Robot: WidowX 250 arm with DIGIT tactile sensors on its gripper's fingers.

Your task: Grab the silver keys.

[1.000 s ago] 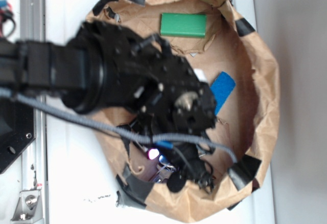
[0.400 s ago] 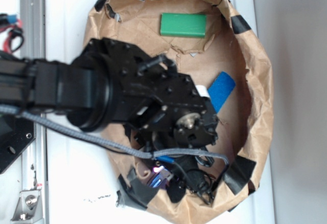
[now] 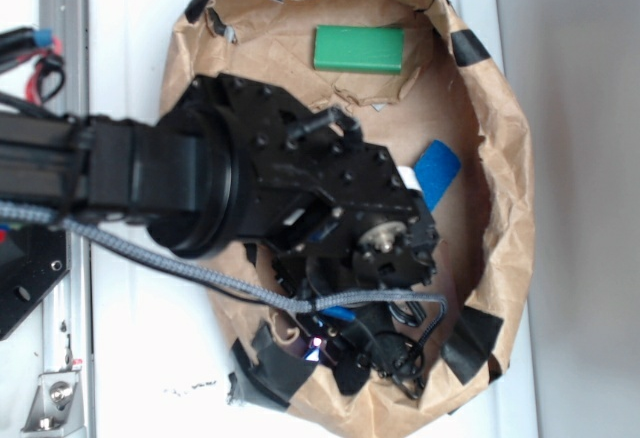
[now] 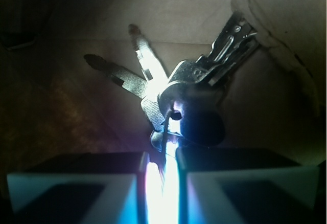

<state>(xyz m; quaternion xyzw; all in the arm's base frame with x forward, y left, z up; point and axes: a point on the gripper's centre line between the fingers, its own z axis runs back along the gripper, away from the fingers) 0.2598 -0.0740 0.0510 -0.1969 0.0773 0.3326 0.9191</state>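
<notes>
The silver keys fill the wrist view, fanned out on the brown paper, with their ring running down into the narrow bright slit between my fingers. My gripper is shut on the ring end of the bunch. In the exterior view the black gripper sits low in the paper bowl, over the keys. Only a small lit glint of the silver keys shows under it.
The brown paper bowl with black tape patches surrounds the spot. A green block lies at its top and a blue block at the right, beside the wrist. The arm's grey cable crosses the bowl's left side.
The arm has shifted slightly right and down into the bowl's lower part. The lit glow under the gripper has shrunk to a small spot, and the bowl's rim has moved a little.
</notes>
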